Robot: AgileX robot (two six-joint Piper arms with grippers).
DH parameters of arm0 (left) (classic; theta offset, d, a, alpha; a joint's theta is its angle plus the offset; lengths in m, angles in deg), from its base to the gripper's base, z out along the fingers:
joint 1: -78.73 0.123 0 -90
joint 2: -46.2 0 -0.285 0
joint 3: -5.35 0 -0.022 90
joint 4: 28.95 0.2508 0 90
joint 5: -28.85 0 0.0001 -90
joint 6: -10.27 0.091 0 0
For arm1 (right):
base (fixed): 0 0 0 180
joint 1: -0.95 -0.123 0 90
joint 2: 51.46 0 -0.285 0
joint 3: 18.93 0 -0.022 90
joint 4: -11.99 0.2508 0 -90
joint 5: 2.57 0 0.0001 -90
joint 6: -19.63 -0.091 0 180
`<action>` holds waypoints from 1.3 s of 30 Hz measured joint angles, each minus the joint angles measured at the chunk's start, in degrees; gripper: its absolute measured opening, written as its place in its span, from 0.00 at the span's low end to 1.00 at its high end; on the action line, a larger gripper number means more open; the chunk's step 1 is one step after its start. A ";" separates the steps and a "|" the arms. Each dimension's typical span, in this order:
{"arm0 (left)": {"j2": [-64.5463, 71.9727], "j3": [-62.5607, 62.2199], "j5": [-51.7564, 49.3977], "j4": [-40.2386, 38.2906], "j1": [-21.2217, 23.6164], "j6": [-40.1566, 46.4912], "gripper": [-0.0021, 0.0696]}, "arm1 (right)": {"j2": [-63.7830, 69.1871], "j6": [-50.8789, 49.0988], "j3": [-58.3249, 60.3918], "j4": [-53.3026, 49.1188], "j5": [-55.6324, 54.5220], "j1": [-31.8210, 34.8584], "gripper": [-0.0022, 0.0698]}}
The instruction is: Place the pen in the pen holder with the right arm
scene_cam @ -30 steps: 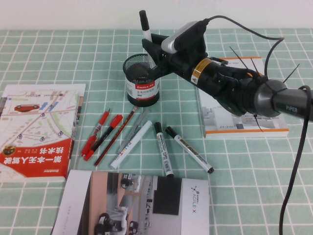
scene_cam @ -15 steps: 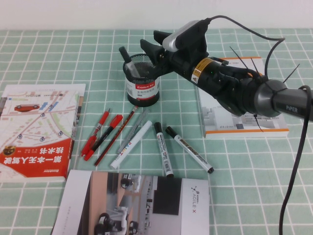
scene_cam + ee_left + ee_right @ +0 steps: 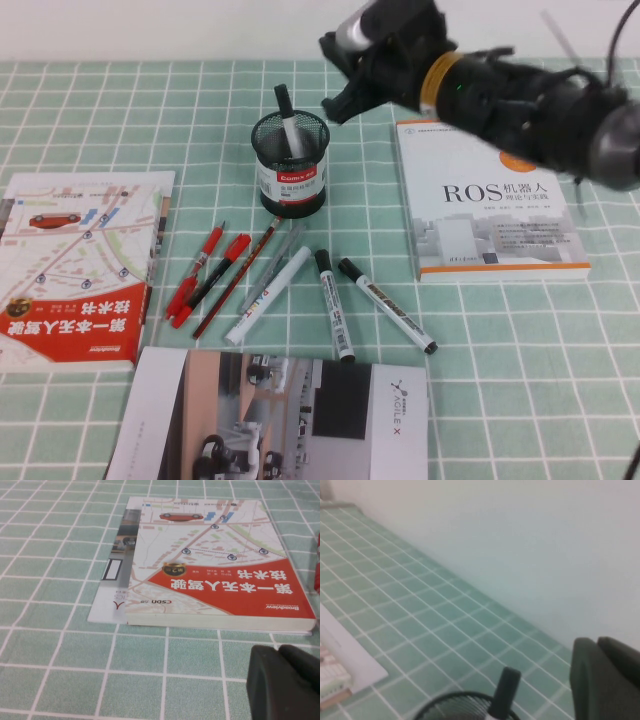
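Observation:
The pen [image 3: 284, 112] stands in the pen holder [image 3: 291, 170], black cap up, leaning a little toward the rim. My right gripper [image 3: 338, 102] hangs above and to the right of the holder, clear of the pen, shut and empty. The right wrist view has the shut gripper [image 3: 600, 652] beside the pen's cap [image 3: 505, 684] and the holder's rim [image 3: 451, 700]. My left gripper [image 3: 278, 652] is shut and empty, low over the tablecloth near the red-and-white book [image 3: 220, 575]. It does not show in the high view.
Two more black-capped markers [image 3: 333, 303] [image 3: 386, 305], a white marker [image 3: 268, 295] and red pens [image 3: 205, 275] lie in front of the holder. A ROS book [image 3: 485, 195] lies at the right, a map book [image 3: 80, 270] at the left, a brochure [image 3: 280, 415] at the front.
The right gripper let go of the pen, which dropped into the holder and now stands there. The gripper then rose, drew back to the right and shut.

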 joint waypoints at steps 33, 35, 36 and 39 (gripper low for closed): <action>0.00 0.00 0.00 0.00 0.00 0.00 0.02 | -62.90 -45.64 45.42 -42.40 0.13 0.49 0.00; 0.00 0.00 0.00 0.00 0.00 0.00 0.02 | -63.68 -44.21 45.65 -44.41 -1.30 0.49 0.00; 0.00 0.00 0.00 0.00 0.00 0.00 0.02 | -63.84 -43.68 45.75 -45.09 -1.66 0.49 0.00; 0.00 0.00 0.00 0.00 0.00 0.00 0.02 | -63.93 -43.12 45.97 -45.85 -2.44 0.49 0.00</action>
